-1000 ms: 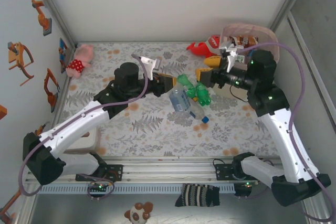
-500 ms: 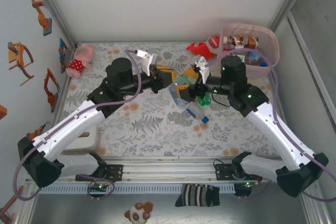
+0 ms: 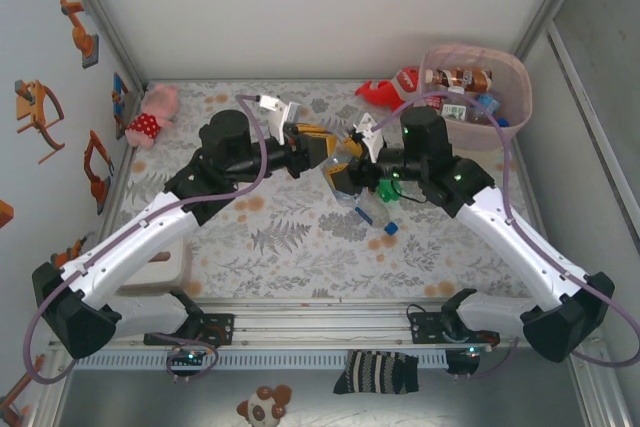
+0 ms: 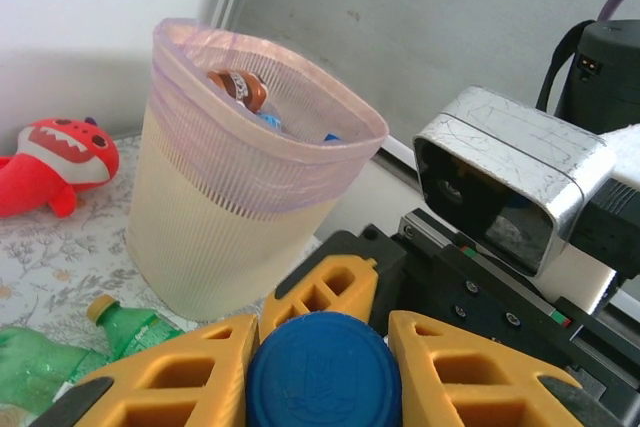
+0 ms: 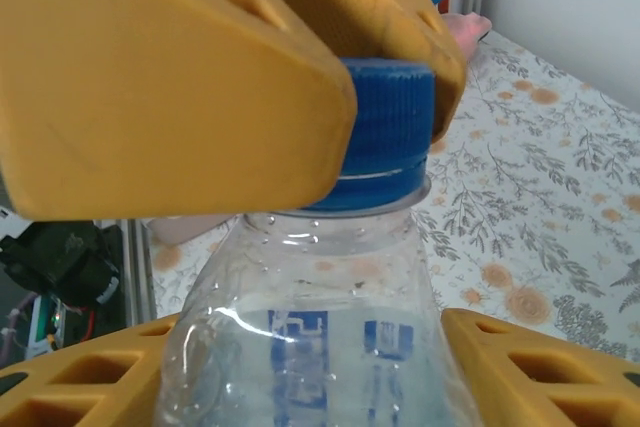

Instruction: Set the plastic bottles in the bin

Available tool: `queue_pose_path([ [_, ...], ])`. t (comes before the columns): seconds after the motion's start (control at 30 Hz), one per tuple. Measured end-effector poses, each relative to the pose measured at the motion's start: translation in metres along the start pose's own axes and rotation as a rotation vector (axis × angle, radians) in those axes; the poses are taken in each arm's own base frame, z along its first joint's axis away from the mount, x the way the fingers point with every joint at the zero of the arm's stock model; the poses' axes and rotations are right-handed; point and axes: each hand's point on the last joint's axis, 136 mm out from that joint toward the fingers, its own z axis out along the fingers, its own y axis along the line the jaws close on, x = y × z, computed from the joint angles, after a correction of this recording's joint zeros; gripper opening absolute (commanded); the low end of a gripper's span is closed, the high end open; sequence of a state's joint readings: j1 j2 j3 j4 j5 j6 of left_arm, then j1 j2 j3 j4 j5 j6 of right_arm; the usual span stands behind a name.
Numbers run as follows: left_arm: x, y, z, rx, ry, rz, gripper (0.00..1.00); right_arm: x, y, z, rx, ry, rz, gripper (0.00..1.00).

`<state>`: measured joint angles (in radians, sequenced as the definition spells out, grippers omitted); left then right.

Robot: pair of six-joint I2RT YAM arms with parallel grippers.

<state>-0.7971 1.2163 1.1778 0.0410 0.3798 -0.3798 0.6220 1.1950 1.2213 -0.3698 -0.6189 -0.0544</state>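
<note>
The light, crushable-looking clear bottle is pinched at its cap by the left gripper; the right gripper straddles the body below, its closure unclear.

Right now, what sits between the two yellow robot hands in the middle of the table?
A clear plastic bottle with a blue cap. The right wrist view shows the left hand clamped on its cap and the right hand straddling its body.

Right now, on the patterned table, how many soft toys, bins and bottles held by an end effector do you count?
Soft toys: 2 (pink plush toy, red toy)
Bin: 1
Held bottles: 1 (clear bottle, cap in the left end effector)
Total: 4
</note>
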Motion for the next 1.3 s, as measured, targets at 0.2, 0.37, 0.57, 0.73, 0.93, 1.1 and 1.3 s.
queue_pose_path([
  [0.2, -0.005, -0.001, -0.003, -0.006, -0.018, 0.004, 0.55, -0.002, -0.001, -0.001, 0.014, 0.000, 0.004, 0.54],
  [0.37, -0.019, -0.007, -0.023, -0.026, -0.082, 0.021, 0.62, -0.005, -0.015, -0.009, 0.079, 0.010, 0.025, 0.54],
  [0.57, -0.028, -0.010, -0.041, -0.050, -0.138, 0.035, 0.64, -0.032, -0.066, -0.057, 0.290, -0.036, 0.109, 0.54],
  [0.73, -0.016, -0.003, -0.039, -0.068, -0.118, 0.025, 0.64, -0.062, -0.124, -0.127, 0.540, -0.120, 0.221, 0.54],
  [0.93, -0.013, -0.001, -0.038, -0.072, -0.111, 0.023, 0.64, -0.075, -0.184, -0.198, 0.758, -0.182, 0.365, 0.53],
  [1.1, -0.008, 0.004, -0.037, -0.079, -0.106, 0.019, 0.64, -0.063, -0.232, -0.239, 0.888, -0.182, 0.483, 0.52],
  [1.3, -0.001, 0.009, -0.034, -0.084, -0.094, 0.010, 0.64, -0.025, -0.283, -0.269, 1.045, -0.084, 0.590, 0.52],
])
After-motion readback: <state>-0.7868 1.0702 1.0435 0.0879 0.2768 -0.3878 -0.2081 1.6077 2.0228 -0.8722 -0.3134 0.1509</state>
